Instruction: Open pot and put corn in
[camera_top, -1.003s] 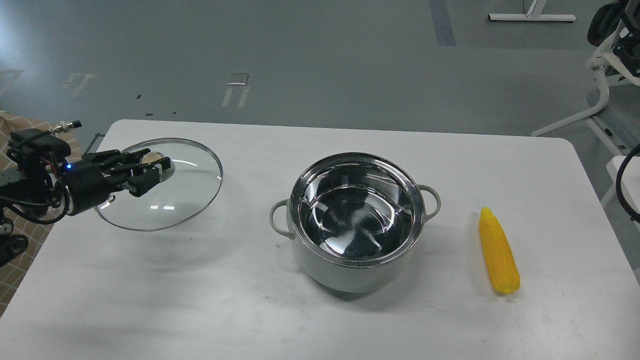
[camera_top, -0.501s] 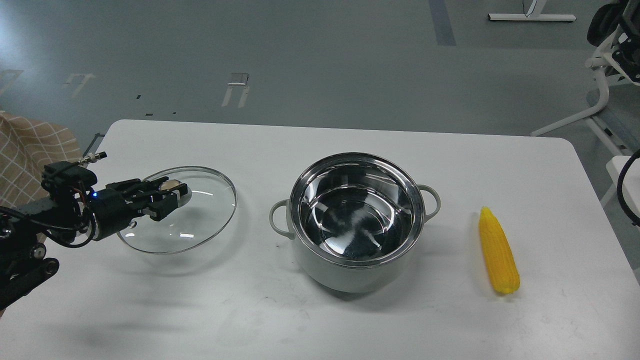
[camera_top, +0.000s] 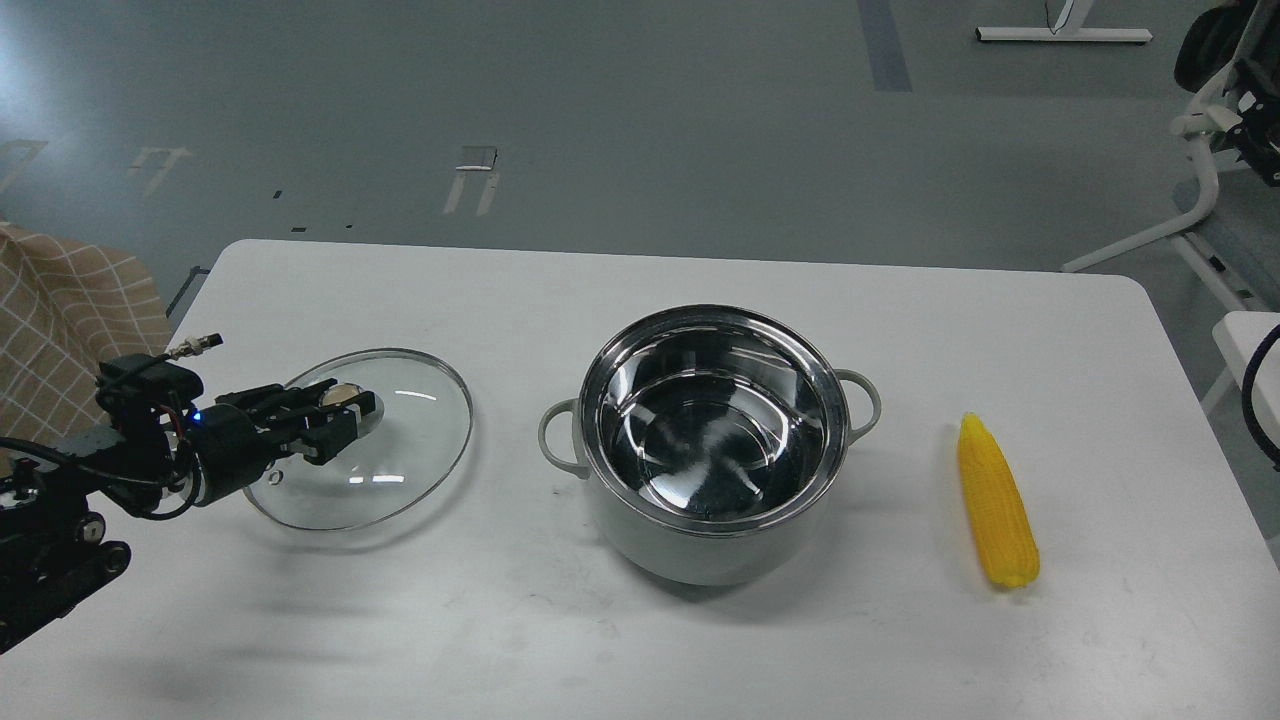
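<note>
The left end effector (camera_top: 340, 415) is gripping the gold knob (camera_top: 343, 393) of the clear glass lid (camera_top: 400, 460), its black fingers (camera_top: 325, 437) closing on either side of that knob. The lid is sitting low at the left of the white tabletop (camera_top: 640, 640), its near edge looking to be touching the surface, though full contact cannot be told. The right end effector is not showing anywhere in the head view.

The pot (camera_top: 700, 540) is standing upright and uncovered at the middle of the tabletop. Its outer wall is pale grey-white, its rim and inside are shining steel and throwing back streaky reflections, and two small loop handles are sticking out at left and right. Nothing is lying inside it.

The corn (camera_top: 995, 505) is lying flat to the right of the pot and apart from it, bright yellow, its tapered tip pointing away from the robot and its blunt end pointing toward it.

Bare tabletop is separating the lid from the pot's left handle, and another bare strip is running between the right handle and the corn. The corn is resting near the right edge, with a margin of surface beyond it. The near part of the tabletop is lying open across its full width.
</note>
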